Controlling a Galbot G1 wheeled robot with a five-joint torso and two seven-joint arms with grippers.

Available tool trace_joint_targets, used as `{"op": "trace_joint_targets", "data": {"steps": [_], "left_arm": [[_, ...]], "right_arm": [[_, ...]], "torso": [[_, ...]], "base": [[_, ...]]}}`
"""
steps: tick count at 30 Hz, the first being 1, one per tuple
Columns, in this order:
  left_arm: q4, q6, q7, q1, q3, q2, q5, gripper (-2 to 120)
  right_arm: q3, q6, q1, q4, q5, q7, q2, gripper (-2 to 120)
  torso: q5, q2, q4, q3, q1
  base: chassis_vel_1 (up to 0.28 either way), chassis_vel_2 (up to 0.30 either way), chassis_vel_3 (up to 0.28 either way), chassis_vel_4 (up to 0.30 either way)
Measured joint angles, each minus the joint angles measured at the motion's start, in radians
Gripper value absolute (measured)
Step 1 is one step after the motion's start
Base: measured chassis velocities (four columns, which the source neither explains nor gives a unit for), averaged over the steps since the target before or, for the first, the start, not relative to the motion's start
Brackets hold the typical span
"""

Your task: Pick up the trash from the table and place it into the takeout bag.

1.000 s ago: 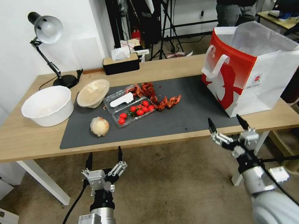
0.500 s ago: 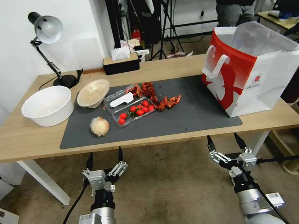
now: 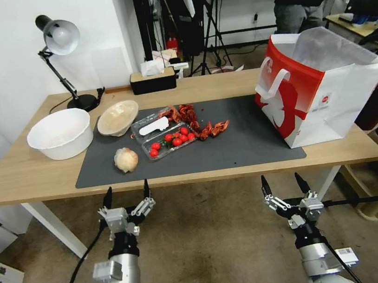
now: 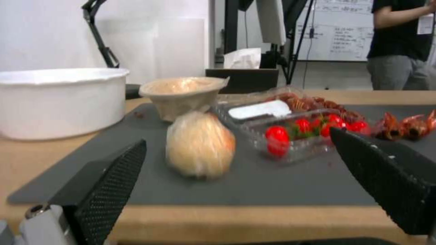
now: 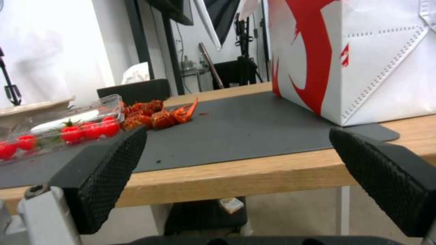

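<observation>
My left gripper [image 3: 126,194] and right gripper [image 3: 283,184] hung spread apart in front of the table, a little above tabletop [image 3: 25,176] height. The wrinkly ball [image 3: 126,159], beside the tomato box [image 3: 170,141], looked light and squashy; I'd pinch its middle gently.

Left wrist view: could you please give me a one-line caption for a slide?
Open left gripper faces a pale wrinkly ball on the grey mat, short of the table edge.

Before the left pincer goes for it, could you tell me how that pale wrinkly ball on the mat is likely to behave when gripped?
The pale wrinkly ball looks like crumpled wrapping, so it is probably light and would squash rather than resist. Its shiny skin may be a little slippery. Being roundish and resting free on the grey mat, it could roll if nudged off-centre by the open left pincer.
</observation>
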Motion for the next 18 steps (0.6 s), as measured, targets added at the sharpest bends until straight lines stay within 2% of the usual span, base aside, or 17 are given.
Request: {"op": "trace_joint_targets", "data": {"steps": [4,7,8,9,11,16,18], "left_arm": [[-0.002,0.067,0.002,-0.056,-0.018,0.077,-0.070,100],[0.002,0.085,0.002,-0.073,-0.020,0.099,-0.081,100],[0.011,0.141,0.003,-0.118,-0.020,0.155,-0.104,100],[0.011,0.141,0.003,-0.118,-0.020,0.155,-0.104,100],[0.027,0.190,0.002,-0.173,-0.011,0.200,-0.132,100],[0.066,0.246,-0.002,-0.254,0.007,0.235,-0.162,100],[0.086,0.303,-0.011,-0.301,0.018,0.246,-0.175,100]], "right_arm": [[0.000,-0.005,-0.009,0.006,-0.001,-0.002,0.005,100],[0.000,-0.006,-0.011,0.006,-0.001,-0.002,0.007,100],[0.003,-0.006,-0.014,0.008,-0.002,-0.002,0.011,100],[0.003,-0.006,-0.014,0.008,-0.002,-0.002,0.011,100],[0.010,-0.010,-0.018,0.017,-0.002,-0.002,0.011,100],[0.018,-0.014,-0.026,0.025,0.000,-0.001,0.011,100],[0.019,-0.024,-0.030,0.030,0.008,0.001,0.014,100]], "torso": [[-0.0001,0.000,0.0001,0.000,0.000],[-0.0001,0.000,0.0000,0.000,0.000],[0.0001,0.000,0.0001,0.000,0.000],[0.0001,0.000,0.0001,0.000,0.000],[0.0000,0.000,0.0000,0.000,0.000],[-0.0001,0.000,0.0000,0.000,0.000],[0.0001,0.000,-0.0003,0.000,0.000]], "base": [[0.000,0.000,0.000,0.000],[0.000,0.000,0.000,0.000],[0.000,0.000,0.000,0.000],[0.000,0.000,0.000,0.000],[0.000,0.000,0.000,0.000],[0.000,0.000,0.000,0.000],[0.000,0.000,0.000,0.000]]}}
